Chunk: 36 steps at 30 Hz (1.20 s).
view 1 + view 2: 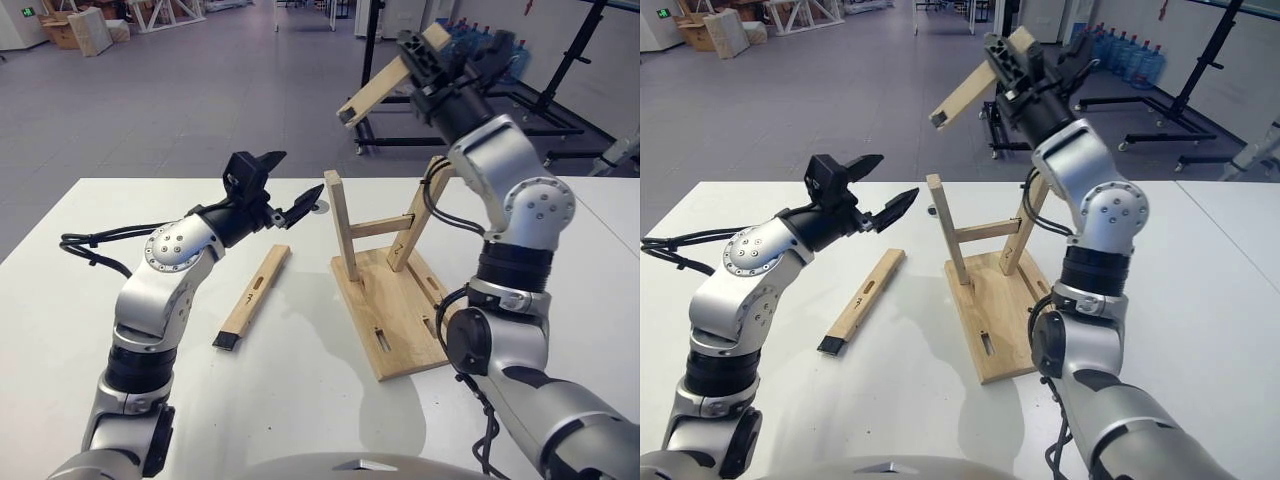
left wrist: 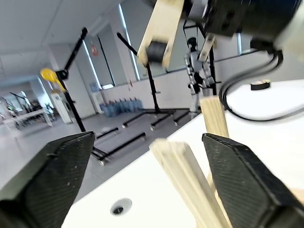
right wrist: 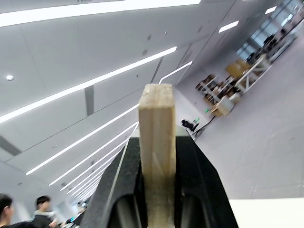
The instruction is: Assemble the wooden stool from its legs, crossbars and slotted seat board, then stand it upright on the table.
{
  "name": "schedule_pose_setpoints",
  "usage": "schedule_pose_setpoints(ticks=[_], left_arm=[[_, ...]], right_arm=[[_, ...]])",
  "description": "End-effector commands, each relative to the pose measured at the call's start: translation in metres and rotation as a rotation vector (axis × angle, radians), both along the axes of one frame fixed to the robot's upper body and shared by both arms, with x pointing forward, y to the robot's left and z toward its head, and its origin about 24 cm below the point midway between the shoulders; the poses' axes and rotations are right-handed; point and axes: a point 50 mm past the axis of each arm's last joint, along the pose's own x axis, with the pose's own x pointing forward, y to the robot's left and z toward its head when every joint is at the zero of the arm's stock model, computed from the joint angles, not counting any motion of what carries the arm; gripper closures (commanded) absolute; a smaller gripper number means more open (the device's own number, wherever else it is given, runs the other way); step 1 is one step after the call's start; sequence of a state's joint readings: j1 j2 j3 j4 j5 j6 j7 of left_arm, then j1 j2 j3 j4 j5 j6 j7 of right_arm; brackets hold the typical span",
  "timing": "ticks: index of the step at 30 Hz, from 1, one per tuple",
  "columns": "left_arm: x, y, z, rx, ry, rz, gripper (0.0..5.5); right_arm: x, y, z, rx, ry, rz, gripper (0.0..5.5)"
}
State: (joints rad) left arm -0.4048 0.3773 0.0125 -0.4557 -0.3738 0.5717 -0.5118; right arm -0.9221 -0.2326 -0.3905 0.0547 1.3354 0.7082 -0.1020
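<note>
The slotted seat board (image 1: 395, 310) lies flat on the white table (image 1: 80, 330), with two legs (image 1: 341, 225) standing up from it and a crossbar (image 1: 378, 227) joining them. High above the far side of the table, my right gripper (image 1: 425, 62) is shut on a wooden leg (image 1: 378, 88) with a dark cap, which slants down to the left; the leg (image 3: 156, 147) sits clamped between the fingers. My left gripper (image 1: 283, 192) hovers open and empty, just left of the nearer upright leg (image 2: 187, 183). Another leg (image 1: 254, 295) lies flat on the table below it.
A small round hole (image 1: 318, 207) sits in the tabletop behind the left gripper. A black cable (image 1: 95, 245) loops in the air from the left arm. Black wheeled racks (image 1: 520, 110) and water bottles stand on the floor beyond the table's far edge.
</note>
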Motion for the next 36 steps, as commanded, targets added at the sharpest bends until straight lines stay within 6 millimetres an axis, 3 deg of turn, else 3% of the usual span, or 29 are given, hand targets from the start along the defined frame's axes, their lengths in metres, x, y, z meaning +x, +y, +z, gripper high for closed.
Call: schedule_pose_setpoints(ticks=[1, 4, 6, 8, 10, 12, 15, 17, 26, 36], left_arm=[[0.000, 0.045, 0.018, -0.185, 0.030, 0.112, 0.93], [0.002, 0.077, 0.029, -0.414, 0.028, 0.242, 0.92], [0.000, 0.093, 0.025, -0.505, 0.045, 0.327, 0.92], [-0.001, 0.102, 0.015, -0.552, 0.071, 0.414, 0.92], [0.004, 0.104, 0.005, -0.568, 0.103, 0.472, 0.92], [0.010, 0.104, 0.000, -0.566, 0.117, 0.493, 0.92], [0.017, 0.103, 0.000, -0.564, 0.119, 0.497, 0.92], [0.020, 0.101, -0.001, -0.561, 0.124, 0.499, 0.92], [0.022, 0.093, -0.007, -0.546, 0.137, 0.484, 0.92], [0.023, 0.086, -0.011, -0.542, 0.147, 0.466, 0.92]], right_arm=[[-0.031, -0.050, 0.035, -0.088, -0.173, -0.147, 5.11], [-0.071, -0.104, 0.050, -0.261, -0.287, -0.283, 5.11], [-0.094, -0.139, 0.041, -0.393, -0.268, -0.341, 5.11], [-0.102, -0.159, 0.011, -0.448, -0.179, -0.333, 5.11], [-0.097, -0.157, -0.044, -0.504, -0.052, -0.304, 5.11], [-0.092, -0.148, -0.087, -0.546, 0.048, -0.307, 5.11], [-0.084, -0.130, -0.138, -0.592, 0.164, -0.303, 5.11], [-0.079, -0.128, -0.159, -0.562, 0.216, -0.333, 5.11], [-0.060, -0.118, -0.195, -0.629, 0.259, -0.344, 5.11], [-0.055, -0.113, -0.205, -0.563, 0.269, -0.332, 5.11]])
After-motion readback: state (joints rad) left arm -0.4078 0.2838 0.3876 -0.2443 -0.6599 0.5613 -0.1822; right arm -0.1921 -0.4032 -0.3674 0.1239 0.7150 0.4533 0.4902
